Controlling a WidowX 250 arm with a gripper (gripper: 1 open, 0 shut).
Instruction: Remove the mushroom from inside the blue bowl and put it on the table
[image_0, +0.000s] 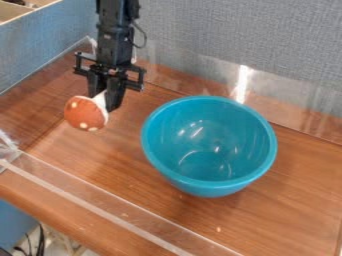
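While the blue bowl (209, 170) stands upright on the worktop (147, 180), the tool (106, 104) grips the toy mushroom (87, 113) outside it

As the camera shows it, the toy mushroom is to the left of the blue bowl, apart from its rim. The black tool is clenched on the short whitish stem, with its fingertips pointing down. The rounded orange-brown cap, marked with pale spots, faces the lower left of the view, and the stem slants up to the right, towards the fingertips. Whether the cap touches the worktop or hangs just above it cannot be told from this angle.

The black arm (116, 25) comes down from the top of the view, with a thin dark cable (142, 38) curving beside it. The glossy turquoise-blue bowl sits on the right half of the view, its round mouth facing up and pale reflections showing on its inner surface.

Reddish-brown wood grain runs across the worktop. Along its near side, a low clear acrylic wall (100, 202) crosses diagonally, and a bright streak of glare shows near the back edge. Behind stands a grey textured panel (241, 35), with a blue panel (47, 45) at the left. Dark cables (40, 241) show at the lower left corner, beyond the worktop.
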